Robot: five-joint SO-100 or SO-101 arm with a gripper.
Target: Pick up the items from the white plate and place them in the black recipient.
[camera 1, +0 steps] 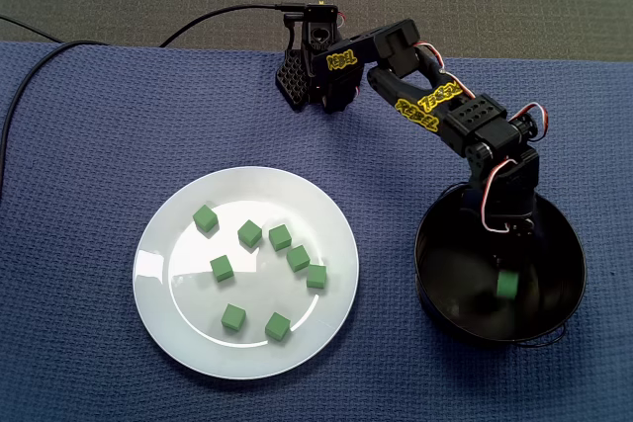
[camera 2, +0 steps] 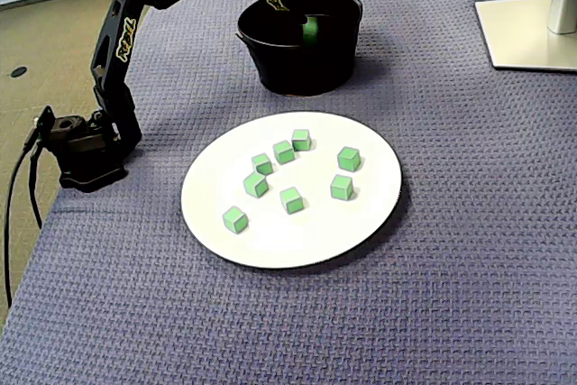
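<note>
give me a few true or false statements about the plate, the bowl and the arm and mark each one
1. Eight green cubes lie on the white plate. True.
2. The black bowl is empty. False: one green cube shows inside it.
3. The gripper hangs over the plate. False: it is at the bowl, off to the right of the plate in this fixed view.
4. Plate and bowl both sit on a blue cloth. True.
</note>
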